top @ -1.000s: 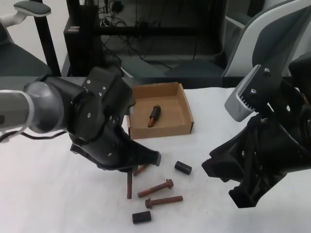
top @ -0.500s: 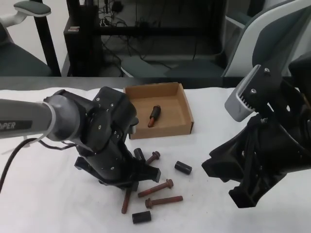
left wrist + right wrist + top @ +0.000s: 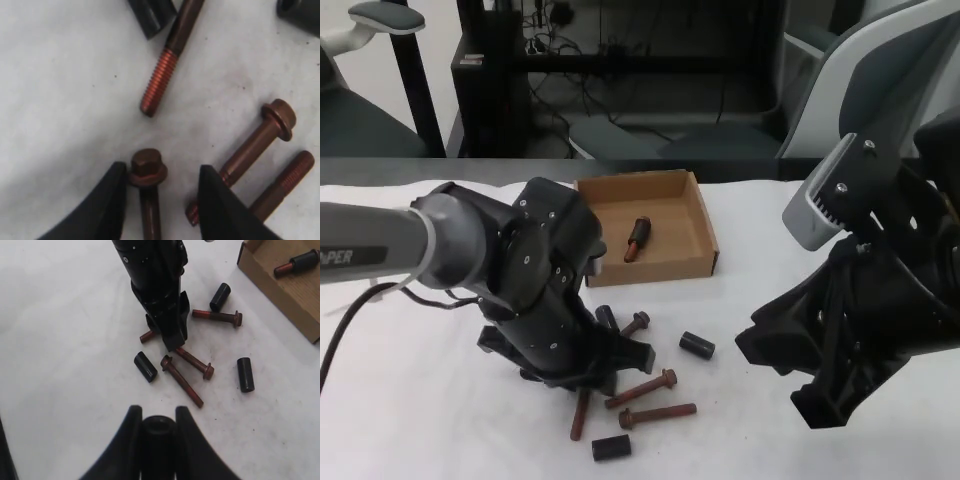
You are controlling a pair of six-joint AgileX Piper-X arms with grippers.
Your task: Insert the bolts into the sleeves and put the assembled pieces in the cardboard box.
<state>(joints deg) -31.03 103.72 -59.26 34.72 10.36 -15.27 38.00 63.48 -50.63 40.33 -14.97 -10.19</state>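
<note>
When working outward from the near edge, note first the right gripper (image 3: 157,412), hanging above the near right of the white bench (image 3: 410,420) and pinching the gripped sleeve (image 3: 157,440), a short black tube, between both fingers. On the bench surface, find the near sleeve (image 3: 610,447) lying on its side, apart from the other parts. Just beyond it, locate the lower bolt (image 3: 658,413) and the upper bolt (image 3: 640,388), both rust-brown with flanged hex heads, lying side by side with heads at opposite ends. Immediately left of these, observe the left gripper (image 3: 161,167) down at bench level with fingers spread, straddling the head of the straddled bolt (image 3: 150,215). Treat contact between one finger and the flange as probable but unconfirmed, owing to the close angle. Note clear space between the other finger and that head. Farther back, identify the far bolt (image 3: 167,65) lying flat with the far sleeve (image 3: 150,15) just beside its shank, not around it. To the right of that pair, find the right-hand sleeve (image 3: 697,345) lying alone. At the far centre, locate the open cardboard box (image 3: 650,265) holding one assembled piece (image 3: 637,238), a bolt seated in a black sleeve, resting on the box floor.
</note>
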